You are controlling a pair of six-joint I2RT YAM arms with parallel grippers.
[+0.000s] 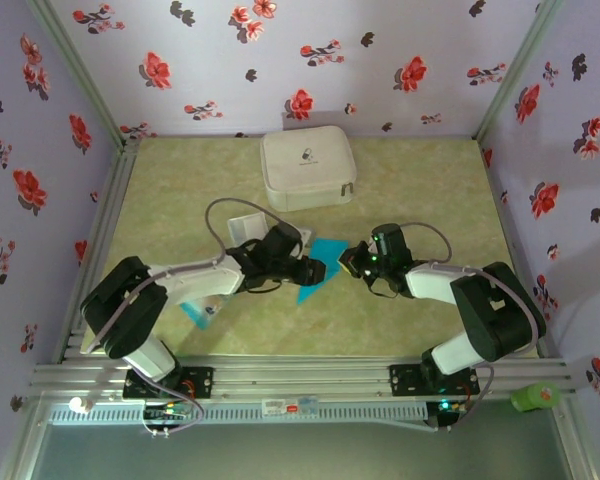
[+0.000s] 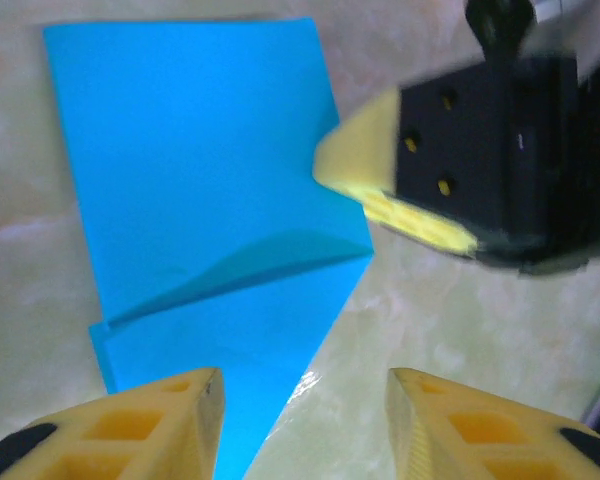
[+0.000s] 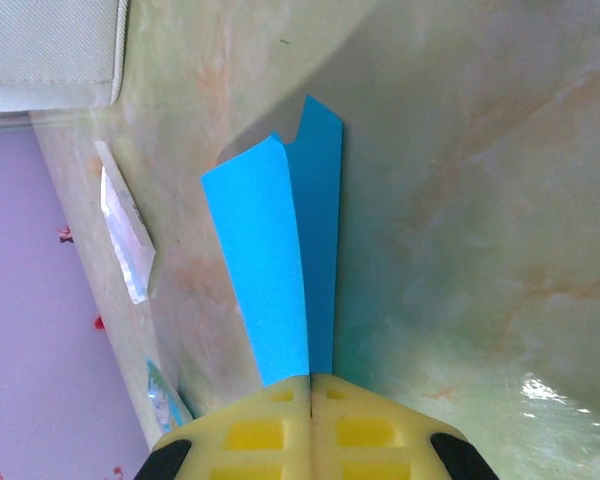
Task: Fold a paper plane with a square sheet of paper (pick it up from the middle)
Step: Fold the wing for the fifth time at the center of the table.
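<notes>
Just in front of the white case (image 1: 307, 170), toward the arm bases, the blue paper (image 1: 326, 252) sits on the marbled table (image 1: 430, 200) partly folded: one flap is doubled over along a crease, its loose edge bowing upward, and the outline narrows to a point. The right gripper (image 3: 310, 395) has its fingers pressed together on one edge of the sheet. The left gripper (image 2: 305, 405) hangs over the pointed end with its jaws apart, holding nothing.

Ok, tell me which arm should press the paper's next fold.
Left, probably: the left end effector hangs open over the folded bright blue paper sheet, while the right end effector is shut on its edge.
</notes>
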